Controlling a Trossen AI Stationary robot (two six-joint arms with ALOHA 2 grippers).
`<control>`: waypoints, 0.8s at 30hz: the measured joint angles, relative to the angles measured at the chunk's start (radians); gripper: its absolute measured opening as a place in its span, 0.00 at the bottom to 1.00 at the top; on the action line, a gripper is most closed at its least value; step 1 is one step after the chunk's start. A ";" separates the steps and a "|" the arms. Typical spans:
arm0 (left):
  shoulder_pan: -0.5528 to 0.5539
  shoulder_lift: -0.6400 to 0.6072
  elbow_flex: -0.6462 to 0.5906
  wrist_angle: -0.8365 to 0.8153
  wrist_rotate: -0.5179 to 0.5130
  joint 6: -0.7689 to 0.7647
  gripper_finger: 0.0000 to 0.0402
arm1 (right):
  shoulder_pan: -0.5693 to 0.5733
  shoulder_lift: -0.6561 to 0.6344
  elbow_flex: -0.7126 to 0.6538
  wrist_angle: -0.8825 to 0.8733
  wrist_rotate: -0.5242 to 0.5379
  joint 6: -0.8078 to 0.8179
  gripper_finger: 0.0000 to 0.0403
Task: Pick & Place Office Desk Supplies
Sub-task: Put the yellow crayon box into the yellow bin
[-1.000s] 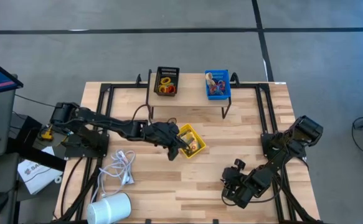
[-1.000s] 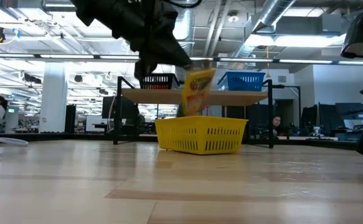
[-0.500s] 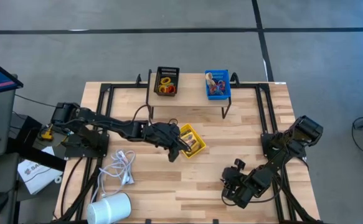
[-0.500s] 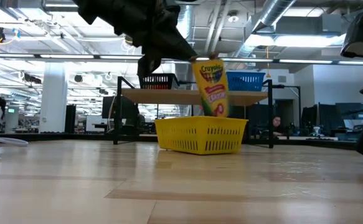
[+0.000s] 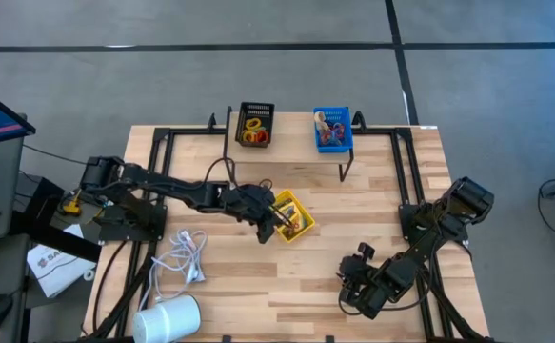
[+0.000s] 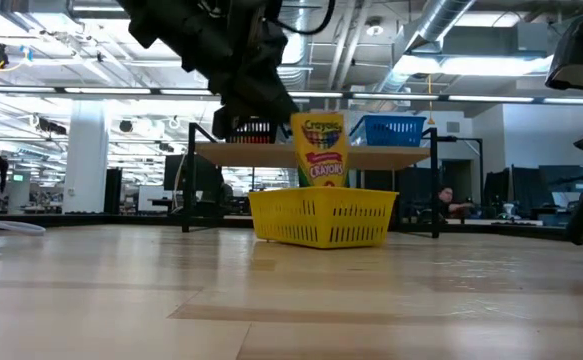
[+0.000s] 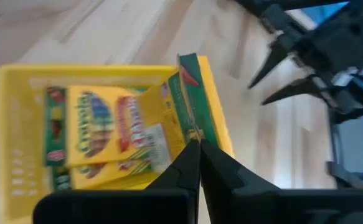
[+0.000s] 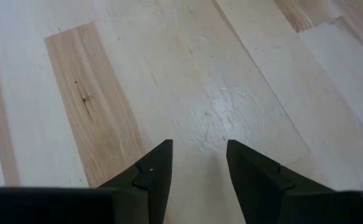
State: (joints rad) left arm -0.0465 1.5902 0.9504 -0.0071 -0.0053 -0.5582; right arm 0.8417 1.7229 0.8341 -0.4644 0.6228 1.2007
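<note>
A yellow bin [image 5: 307, 221] stands mid-table with yellow-and-green crayon boxes in it [image 7: 100, 134]. One crayon box [image 6: 321, 150] stands upright in it, its lower end inside the bin. My left gripper [image 5: 273, 225] is over the bin's left side, shut at that box's top edge. My right gripper [image 8: 197, 162] is open and empty, low over bare wood at the near right [image 5: 351, 286]. A black bin [image 5: 254, 124] and a blue bin [image 5: 332, 129] with coloured rings stand on the far shelf. My left gripper pinches the upright crayon box by the thin upper edge of its green side [image 7: 192, 127] between its two fingers [image 7: 184, 163], only at their free ends. The fingers come slanting down from the table's left. The box stands upright, its lower end in the yellow bin [image 6: 321, 225].
A raised wooden shelf on a black frame [image 5: 287, 154] runs along the far side. A white coiled cable [image 5: 184, 255] and a white cylinder [image 5: 168, 319] lie at the near left. Black frame rails line both table sides.
The crayon box in my left gripper has rocked in the yellow bin: first tilted one way, then the other, and it now stands upright. My left gripper has stayed over the bin's left side, still shut.
</note>
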 joint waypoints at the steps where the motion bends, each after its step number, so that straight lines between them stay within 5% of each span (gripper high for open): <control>1: 0.006 0.000 0.000 -0.013 -0.007 0.001 0.00 | 0.000 0.000 0.000 0.000 0.000 0.000 0.37; 24: 0.076 0.021 -0.001 -0.157 -0.070 0.108 0.00 | 0.000 0.000 0.000 -0.007 0.006 -0.007 0.37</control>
State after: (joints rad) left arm 0.0299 1.6114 0.9493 -0.1642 -0.0756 -0.4506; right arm 0.8417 1.7229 0.8345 -0.4716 0.6289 1.1934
